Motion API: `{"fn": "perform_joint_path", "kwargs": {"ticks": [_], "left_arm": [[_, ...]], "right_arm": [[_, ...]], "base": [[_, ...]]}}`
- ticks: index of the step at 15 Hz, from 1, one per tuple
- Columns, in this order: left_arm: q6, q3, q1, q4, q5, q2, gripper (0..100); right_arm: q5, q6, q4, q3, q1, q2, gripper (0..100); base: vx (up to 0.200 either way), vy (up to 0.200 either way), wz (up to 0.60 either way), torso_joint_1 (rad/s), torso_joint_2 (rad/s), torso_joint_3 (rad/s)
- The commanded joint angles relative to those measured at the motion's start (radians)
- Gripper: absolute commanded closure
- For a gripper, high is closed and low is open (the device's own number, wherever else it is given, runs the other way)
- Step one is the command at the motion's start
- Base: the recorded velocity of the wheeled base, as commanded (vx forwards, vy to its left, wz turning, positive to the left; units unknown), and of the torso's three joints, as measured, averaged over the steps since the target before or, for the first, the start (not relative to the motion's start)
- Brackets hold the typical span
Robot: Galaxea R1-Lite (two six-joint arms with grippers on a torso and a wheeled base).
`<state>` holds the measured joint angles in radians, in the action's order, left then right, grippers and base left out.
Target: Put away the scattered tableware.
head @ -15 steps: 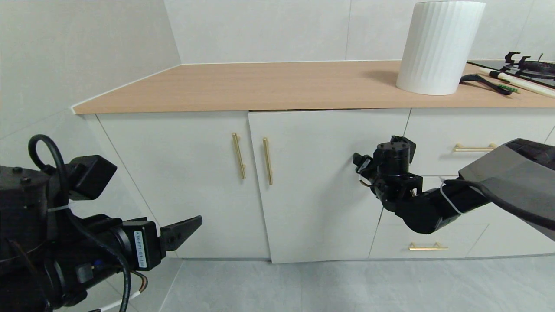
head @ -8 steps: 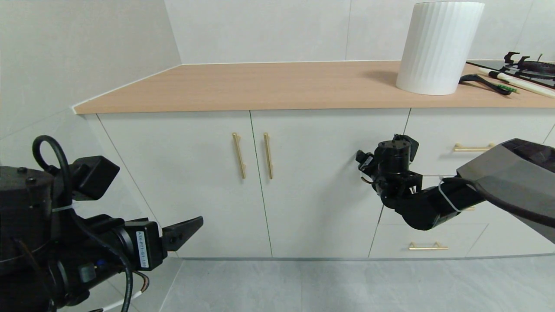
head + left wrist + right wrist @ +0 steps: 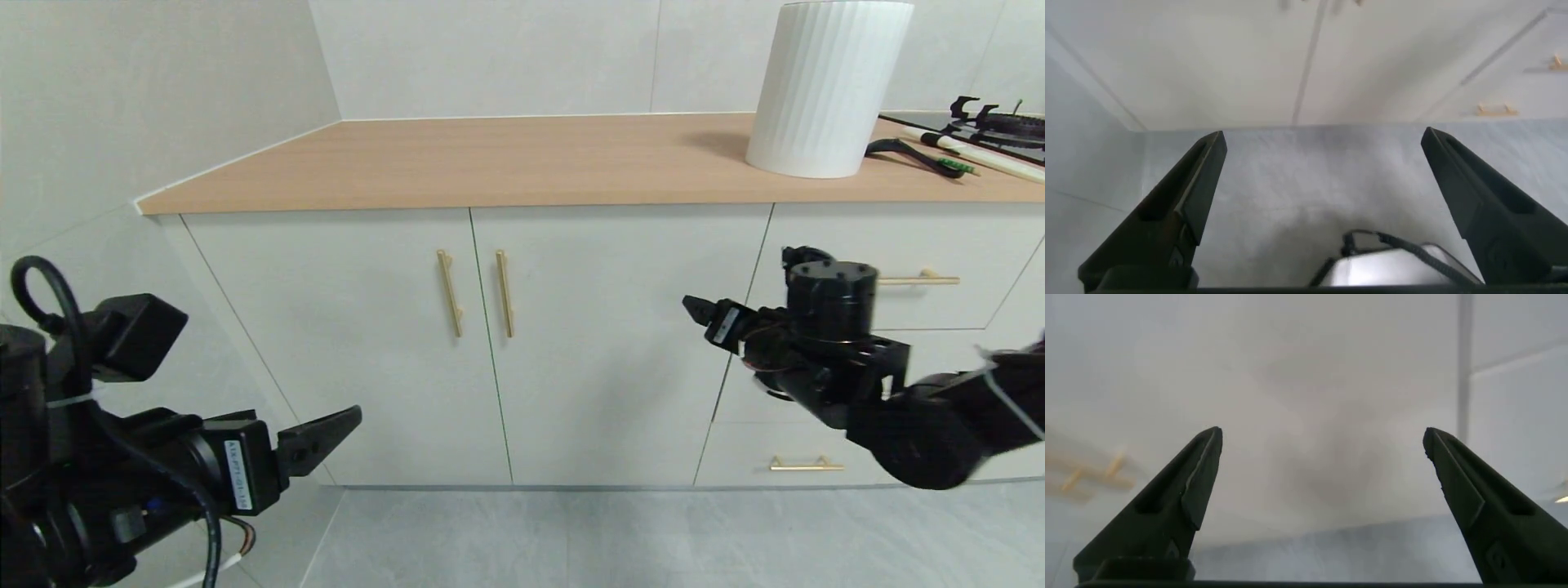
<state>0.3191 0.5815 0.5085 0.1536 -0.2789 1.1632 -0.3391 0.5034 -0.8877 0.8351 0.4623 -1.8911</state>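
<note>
Head view: white ribbed container (image 3: 829,90) on countertop (image 3: 490,163)

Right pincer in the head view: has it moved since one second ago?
Yes. The black right pincer shifted toward the robot's right, nearer the upper gold drawer handle.

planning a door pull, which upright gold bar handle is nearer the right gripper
The gold bar handle on the right-hand white cupboard door; its twin lies beyond the door seam.
</note>
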Motion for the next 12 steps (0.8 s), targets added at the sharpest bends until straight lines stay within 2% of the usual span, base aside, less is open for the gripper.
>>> {"fn": "perform_joint_path", "kwargs": {"ticks": [1, 3, 4, 6, 7, 9, 10, 12], "left_arm": [[-0.034, -0.061, -0.061, 0.000, 0.000, -0.138, 0], [-0.048, -0.147, -0.088, 0.000, 0.000, -0.263, 0], [-0.052, -0.212, -0.110, -0.003, 0.001, -0.395, 0], [-0.052, -0.261, -0.154, -0.012, 0.000, -0.562, 0], [-0.052, -0.261, -0.173, -0.042, 0.001, -0.628, 0], [-0.060, -0.247, -0.211, -0.143, 0.003, -0.747, 0], [-0.092, -0.244, -0.245, -0.200, 0.004, -0.835, 0], [-0.160, -0.264, -0.311, -0.278, 0.009, -0.970, 0]], "right_arm": [[0.045, -0.144, -0.099, -0.281, -0.007, 0.399, 0], [0.031, -0.227, -0.111, -0.409, -0.007, 0.581, 0], [0.031, -0.301, -0.100, -0.533, -0.007, 0.785, 0], [0.026, -0.388, -0.001, -0.646, -0.011, 1.054, 0], [0.014, -0.390, 0.115, -0.656, -0.037, 1.164, 0], [0.015, -0.390, 0.368, -0.643, -0.154, 1.370, 0], [0.026, -0.393, 0.520, -0.603, -0.203, 1.501, 0], [0.028, -0.393, 0.725, -0.533, -0.255, 1.658, 0]], "base": [[0.000, 0.000, 0.00, 0.000, 0.00, 0.000], [0.000, 0.000, 0.00, 0.000, 0.00, 0.000], [0.000, 0.000, 0.00, 0.000, 0.00, 0.000], [0.000, 0.000, 0.00, 0.000, 0.00, 0.000], [0.000, 0.000, 0.00, 0.000, 0.00, 0.000], [0.000, 0.000, 0.00, 0.000, 0.00, 0.000], [0.000, 0.000, 0.00, 0.000, 0.00, 0.000], [0.000, 0.000, 0.00, 0.000, 0.00, 0.000]]}}
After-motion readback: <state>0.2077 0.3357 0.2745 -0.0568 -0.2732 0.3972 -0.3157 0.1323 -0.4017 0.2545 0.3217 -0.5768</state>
